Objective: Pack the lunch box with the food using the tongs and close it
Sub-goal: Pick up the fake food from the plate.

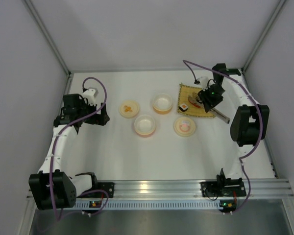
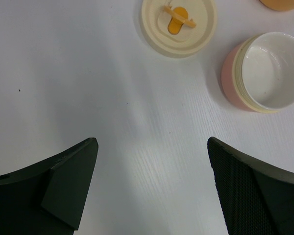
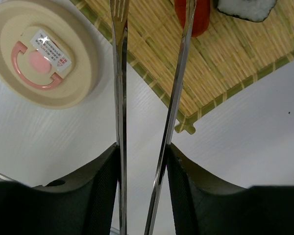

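My right gripper is shut on the grey metal tongs, one finger pressing each arm from outside. The tong tips reach over the bamboo mat; the right arm lies across the red sausage, and a sushi roll sits just beyond. From above, the right gripper hovers over the mat by a sushi roll. The orange-rimmed bowl and the pink-rimmed bowl stand empty mid-table. My left gripper is open over bare table, nothing between its fingers.
Two flat cream lids lie beside the bowls: one with an orange handle to the left, one with a pink handle near the mat's front corner. The left gripper rests left of the orange lid. Grey walls enclose the table.
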Motion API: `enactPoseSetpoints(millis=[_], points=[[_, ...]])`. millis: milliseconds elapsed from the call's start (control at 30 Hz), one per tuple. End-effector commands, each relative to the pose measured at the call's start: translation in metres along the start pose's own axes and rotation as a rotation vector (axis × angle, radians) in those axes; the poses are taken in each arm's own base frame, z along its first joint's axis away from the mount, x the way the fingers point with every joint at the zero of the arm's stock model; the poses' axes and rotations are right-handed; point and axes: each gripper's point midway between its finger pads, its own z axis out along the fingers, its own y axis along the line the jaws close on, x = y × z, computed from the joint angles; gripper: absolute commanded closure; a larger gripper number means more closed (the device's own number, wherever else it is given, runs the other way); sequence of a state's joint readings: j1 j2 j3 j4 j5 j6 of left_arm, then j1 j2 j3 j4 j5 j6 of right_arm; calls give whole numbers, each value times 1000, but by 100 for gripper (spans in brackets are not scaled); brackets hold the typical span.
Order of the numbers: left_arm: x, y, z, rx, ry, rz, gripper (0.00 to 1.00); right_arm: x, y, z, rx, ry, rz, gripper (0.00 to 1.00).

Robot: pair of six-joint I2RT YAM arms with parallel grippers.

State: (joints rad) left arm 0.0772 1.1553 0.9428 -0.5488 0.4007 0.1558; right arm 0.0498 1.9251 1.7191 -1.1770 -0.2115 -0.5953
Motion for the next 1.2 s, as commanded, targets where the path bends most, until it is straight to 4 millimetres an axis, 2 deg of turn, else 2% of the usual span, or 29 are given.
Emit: enactPoseSetpoints(millis=[0,233,467,833,1167], points=[[-21,-2,-3,14,-55,32,2,-2,9,-6,-17,39,-60,59],[-21,-1,-2,11,-52,36,2,-6,6,6,-21,66,-72,61],[-20,0,-1,8,-46,29,2,-11,-3,7,6,72,-75,60],[-19,1,1,7,-41,26,2,-5,-10,7,27,112,-93,59],[-18,1,3,8,-34,22,2,-1,-14,19,17,160,-90,57]])
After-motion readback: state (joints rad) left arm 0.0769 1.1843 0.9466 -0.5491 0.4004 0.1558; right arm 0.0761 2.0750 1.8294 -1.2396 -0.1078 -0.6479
